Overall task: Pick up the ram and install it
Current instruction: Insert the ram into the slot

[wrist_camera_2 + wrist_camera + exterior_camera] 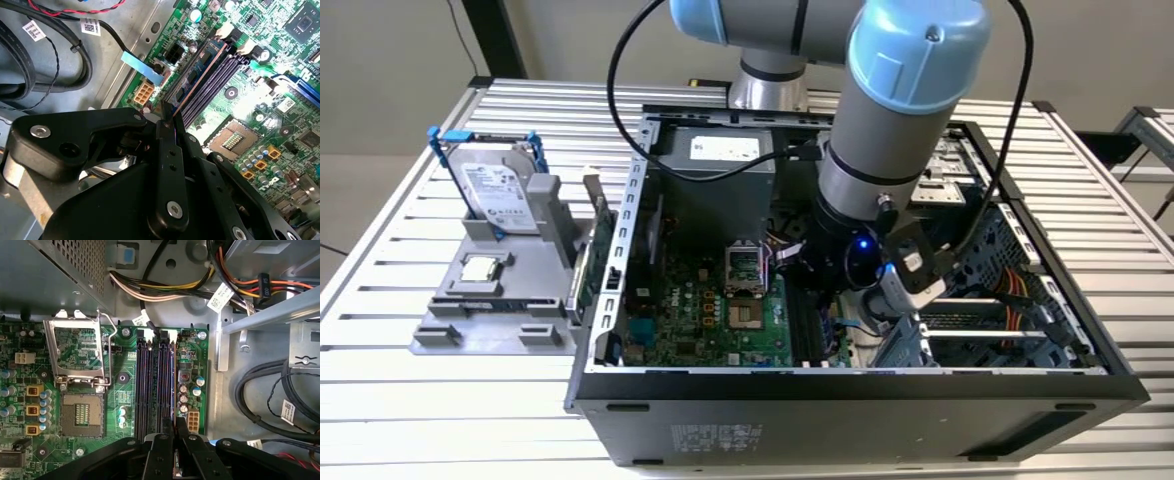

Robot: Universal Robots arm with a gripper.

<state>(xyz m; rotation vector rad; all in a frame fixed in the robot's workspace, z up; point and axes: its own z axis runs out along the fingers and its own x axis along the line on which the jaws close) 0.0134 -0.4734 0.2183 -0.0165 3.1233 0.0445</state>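
Claw: black two-fingered gripper (172,117) closed on the ram, its fingers (167,150) pinching the stick's upper edge, low over the motherboard.
Arm pose: grey robot arm with light-blue joint caps (894,130) reaches steeply down into the open black computer case (854,400), wrist over the middle of the case.
Ram: thin blue-green circuit-board stick with small dark chips (200,70), standing on edge lengthwise in the outermost of the long black memory slots (150,385), by the green motherboard's (195,360) edge nearest the drive cage.
Seating: cannot tell whether it is pressed fully home.
Motherboard: open silver processor socket (80,357) beside the slots.
Table: silver hard drive with blue rails (494,190) upright in a grey holder near the slatted metal table's (400,400) far corner, at the exterior view's left.
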